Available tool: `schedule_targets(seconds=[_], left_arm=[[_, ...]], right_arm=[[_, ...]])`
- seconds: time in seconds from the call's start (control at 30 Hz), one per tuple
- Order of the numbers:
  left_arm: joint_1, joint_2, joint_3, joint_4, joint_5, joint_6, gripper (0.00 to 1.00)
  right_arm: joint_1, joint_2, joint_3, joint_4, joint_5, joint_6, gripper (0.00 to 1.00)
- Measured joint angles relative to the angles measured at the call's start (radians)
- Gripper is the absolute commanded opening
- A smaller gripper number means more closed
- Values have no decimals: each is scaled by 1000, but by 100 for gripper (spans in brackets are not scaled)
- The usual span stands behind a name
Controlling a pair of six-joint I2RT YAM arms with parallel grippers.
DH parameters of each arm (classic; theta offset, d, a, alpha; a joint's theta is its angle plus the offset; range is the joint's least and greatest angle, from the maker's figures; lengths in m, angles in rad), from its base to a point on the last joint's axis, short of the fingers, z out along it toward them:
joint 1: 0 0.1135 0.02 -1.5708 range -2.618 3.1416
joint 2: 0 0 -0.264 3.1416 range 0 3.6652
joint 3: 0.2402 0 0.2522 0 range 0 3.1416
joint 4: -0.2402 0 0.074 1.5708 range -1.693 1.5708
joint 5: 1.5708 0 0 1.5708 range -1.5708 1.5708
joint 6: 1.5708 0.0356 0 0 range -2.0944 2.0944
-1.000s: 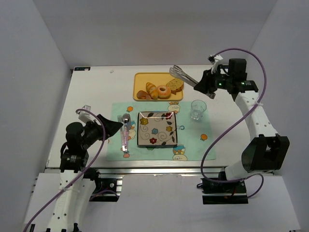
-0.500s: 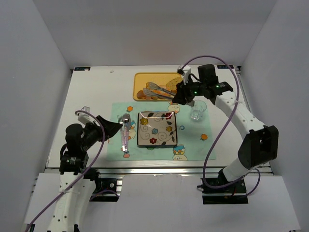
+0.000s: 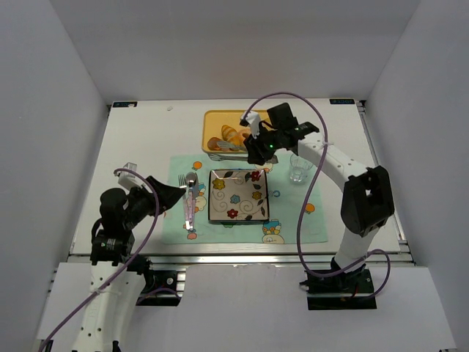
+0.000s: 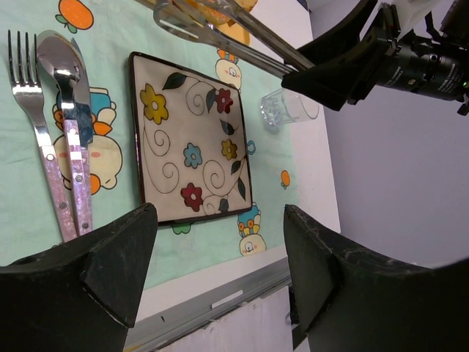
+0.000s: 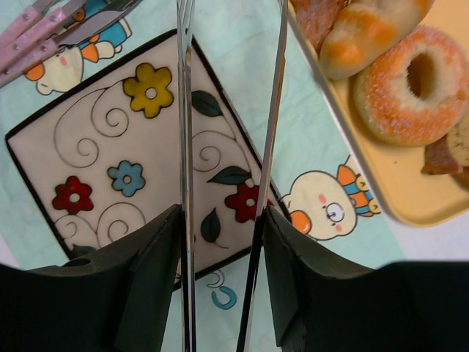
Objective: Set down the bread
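The bread (image 5: 320,16), a reddish-brown roll, lies at the left end of the yellow tray (image 3: 220,117), cut off by the top edge of the right wrist view. In the top view the bread (image 3: 213,144) is partly under the tips of the metal tongs (image 3: 229,147). My right gripper (image 3: 256,150) is shut on the tongs (image 5: 185,110), whose two arms stand apart over the flowered plate (image 5: 95,158). My right gripper (image 5: 223,220) is above the plate's far right corner. My left gripper (image 3: 172,194) is open and empty, left of the plate (image 3: 238,209).
A croissant (image 5: 366,29), a sugared doughnut (image 5: 410,84) and a bread slice (image 5: 451,150) share the tray. A glass (image 3: 300,166) stands right of the plate. A fork (image 4: 37,125) and spoon (image 4: 69,110) lie left of it on the green mat (image 3: 293,220).
My right arm has swung left from the back right with the tongs, which now reach over the tray's left end. The left arm has not moved.
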Motion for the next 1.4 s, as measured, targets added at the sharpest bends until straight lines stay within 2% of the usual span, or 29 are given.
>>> schedule_targets(seconds=[0.73,1.13,1.4], left_arm=[[0,79,-33,51,1,15,80],[0,112,-37,83,2,20,80],[0,120,-47,90,2,26,80]], right_arm=[[27,185,173,21,119,-49,52],[40,191,184,37,143,-50,53],[46,252,209,61,190,-54,54]])
